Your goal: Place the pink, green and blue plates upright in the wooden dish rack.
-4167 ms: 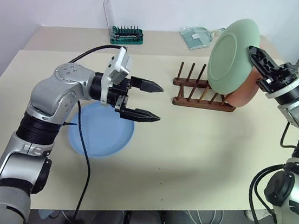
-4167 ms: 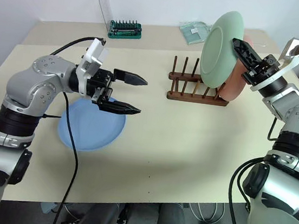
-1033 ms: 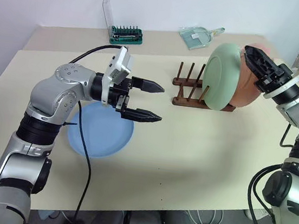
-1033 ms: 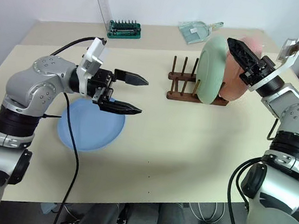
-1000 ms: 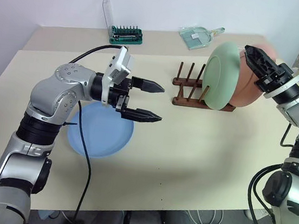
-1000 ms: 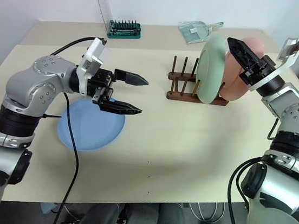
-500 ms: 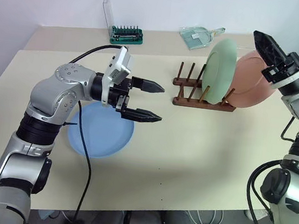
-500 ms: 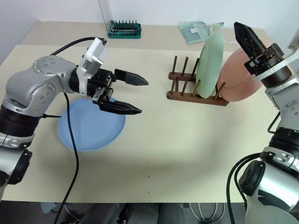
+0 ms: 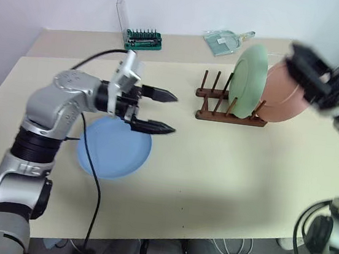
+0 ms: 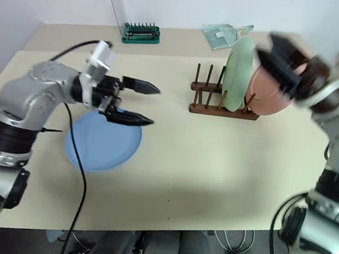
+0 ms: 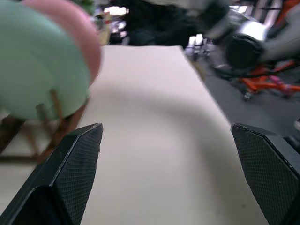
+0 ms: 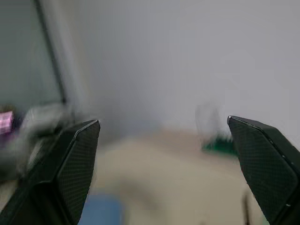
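Beige table (image 9: 226, 171) seen from above. Dark wooden dish rack (image 9: 231, 106) toward the far right, with green plate (image 9: 249, 81) standing upright between its pegs. Pink plate (image 9: 285, 95) just behind the green one at the rack's right end, leaning; peg slot not discernible. Blue plate (image 9: 114, 148) lying flat on the table, well apart to the left. Left claw (image 9: 162, 110) spread wide and empty, hovering above the blue plate's far edge. Right claw (image 9: 309, 73) blurred, raised beside the pink plate, fingers wide apart, holding nothing.
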Controlling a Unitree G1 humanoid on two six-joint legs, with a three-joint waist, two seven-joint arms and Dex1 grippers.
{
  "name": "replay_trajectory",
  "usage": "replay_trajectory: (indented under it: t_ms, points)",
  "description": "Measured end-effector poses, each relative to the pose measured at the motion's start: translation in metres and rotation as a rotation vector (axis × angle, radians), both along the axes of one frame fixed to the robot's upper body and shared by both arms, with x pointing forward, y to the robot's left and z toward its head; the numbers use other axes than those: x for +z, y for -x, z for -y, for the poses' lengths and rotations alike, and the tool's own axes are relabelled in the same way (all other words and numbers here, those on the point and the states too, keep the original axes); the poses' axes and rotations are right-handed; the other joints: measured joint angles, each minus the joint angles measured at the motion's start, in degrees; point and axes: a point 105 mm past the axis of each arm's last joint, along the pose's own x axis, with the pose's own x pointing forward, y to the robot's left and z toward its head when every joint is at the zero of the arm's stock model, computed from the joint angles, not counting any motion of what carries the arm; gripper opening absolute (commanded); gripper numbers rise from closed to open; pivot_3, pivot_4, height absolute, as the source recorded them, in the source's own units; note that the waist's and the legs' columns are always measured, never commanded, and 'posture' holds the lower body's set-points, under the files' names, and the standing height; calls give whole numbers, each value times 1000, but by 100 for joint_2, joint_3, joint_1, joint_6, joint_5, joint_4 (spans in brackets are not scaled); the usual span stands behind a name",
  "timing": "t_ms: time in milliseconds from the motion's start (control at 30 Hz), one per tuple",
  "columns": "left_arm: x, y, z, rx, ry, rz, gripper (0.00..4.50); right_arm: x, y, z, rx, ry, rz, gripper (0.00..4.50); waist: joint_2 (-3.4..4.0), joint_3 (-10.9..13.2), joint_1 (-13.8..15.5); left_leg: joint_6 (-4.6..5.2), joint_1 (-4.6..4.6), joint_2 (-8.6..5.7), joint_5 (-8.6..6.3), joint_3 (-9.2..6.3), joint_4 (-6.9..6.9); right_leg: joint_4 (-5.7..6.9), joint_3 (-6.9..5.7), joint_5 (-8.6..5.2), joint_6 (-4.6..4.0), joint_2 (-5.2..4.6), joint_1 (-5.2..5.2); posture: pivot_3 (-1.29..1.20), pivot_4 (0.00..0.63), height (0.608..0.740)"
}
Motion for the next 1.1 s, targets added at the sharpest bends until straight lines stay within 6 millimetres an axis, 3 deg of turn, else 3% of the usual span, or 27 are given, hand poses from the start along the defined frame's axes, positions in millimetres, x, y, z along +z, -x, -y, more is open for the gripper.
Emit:
replay_trajectory:
  t_ms: [67,233,333,433,500,633,1033,1100]
  points:
    - [0,-22,-17,150,-67,-87,4500,-20,14,-10,56,77,-37,4431,-2,1,12,14,0,-5,-7,0,6,6,0,0,1,-1,1,0,150,740]
    - [-14,-54,-64,439,-226,-167,4500,-27,41,-25,171,172,-3,4431,-3,2,11,3,7,-4,-1,-2,4,4,-1,0,1,0,6,0,150,740]
    - [-33,-56,-93,548,-371,-272,4500,-28,53,-32,245,176,1,4431,-12,7,3,1,2,-3,0,-2,2,2,-1,0,1,1,3,0,150,740]
    - [-45,-41,-133,655,-506,-449,4500,-31,53,-35,262,177,-9,4431,-23,14,-17,7,-1,-2,-3,0,1,4,0,-1,2,2,-3,0,150,740]
    - [-47,-34,-149,720,-553,-545,4500,-32,51,-36,264,171,-12,4431,-27,15,18,11,-1,-2,-5,-2,2,4,-2,-1,2,2,-1,0,150,740]
    - [-50,-34,-162,804,-574,-667,4500,-33,46,-40,278,148,-16,4431,-41,19,74,32,2,-6,-17,-8,8,8,-6,-1,2,2,8,0,150,740]
    - [-95,-38,-160,817,-681,-894,4500,-38,38,-44,267,135,-37,4431,-45,21,13,4,-6,-5,-1,-4,6,7,-5,-1,2,1,-4,0,150,740]
    - [-100,-38,-158,809,-692,-911,3976,-40,37,-44,256,133,-45,4500,-46,22,18,4,-7,-5,-2,-3,7,7,-5,-1,2,0,-4,0,150,740]
